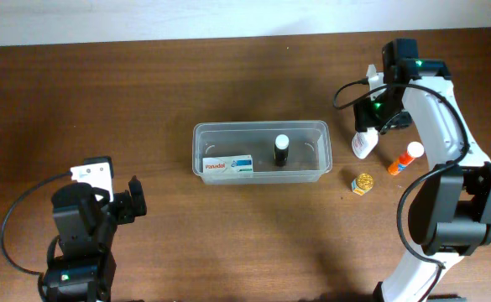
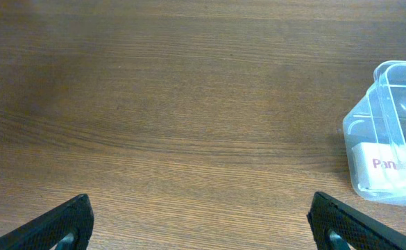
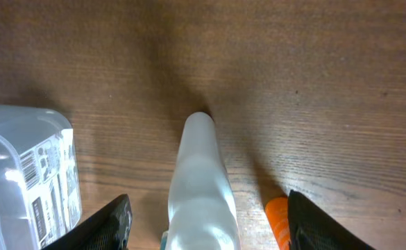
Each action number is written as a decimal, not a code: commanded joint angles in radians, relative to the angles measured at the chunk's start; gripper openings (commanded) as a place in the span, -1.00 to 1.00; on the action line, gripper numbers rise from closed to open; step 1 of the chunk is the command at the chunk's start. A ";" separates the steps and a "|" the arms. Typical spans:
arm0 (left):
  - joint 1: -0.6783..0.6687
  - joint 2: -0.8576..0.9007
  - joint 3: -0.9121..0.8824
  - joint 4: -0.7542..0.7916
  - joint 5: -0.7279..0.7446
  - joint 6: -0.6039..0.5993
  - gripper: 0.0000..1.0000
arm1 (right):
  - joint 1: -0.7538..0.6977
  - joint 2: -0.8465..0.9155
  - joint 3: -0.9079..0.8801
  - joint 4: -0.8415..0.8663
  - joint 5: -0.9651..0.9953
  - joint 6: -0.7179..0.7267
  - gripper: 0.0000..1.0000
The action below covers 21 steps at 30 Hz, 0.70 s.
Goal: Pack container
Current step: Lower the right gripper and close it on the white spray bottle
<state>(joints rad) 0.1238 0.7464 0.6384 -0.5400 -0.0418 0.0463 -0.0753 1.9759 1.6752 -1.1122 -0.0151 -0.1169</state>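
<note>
dark wood-grain table [image 1: 102,101] carries the container [image 1: 262,130], pale wall [image 1: 186,17] behind.

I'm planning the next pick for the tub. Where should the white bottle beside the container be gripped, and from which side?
Grip the white bottle across its wide body, not the tapered tip, which would likely slip. Come from above: the open right end effector straddles it there, though the orange stick lies close beside one finger.

Brown wooden table [image 1: 102,101] bearing a white bottle [image 1: 363,144], an orange tube [image 1: 400,163] with white cap, and a small yellow jar [image 1: 362,183].
</note>
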 commanded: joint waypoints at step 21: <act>-0.002 0.001 -0.001 0.001 -0.007 0.019 0.99 | -0.004 0.013 -0.089 0.081 -0.009 -0.011 -0.07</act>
<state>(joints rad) 0.1238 0.7464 0.6384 -0.5396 -0.0418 0.0463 -0.0753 1.9759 1.5978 -1.0344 -0.0208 -0.1299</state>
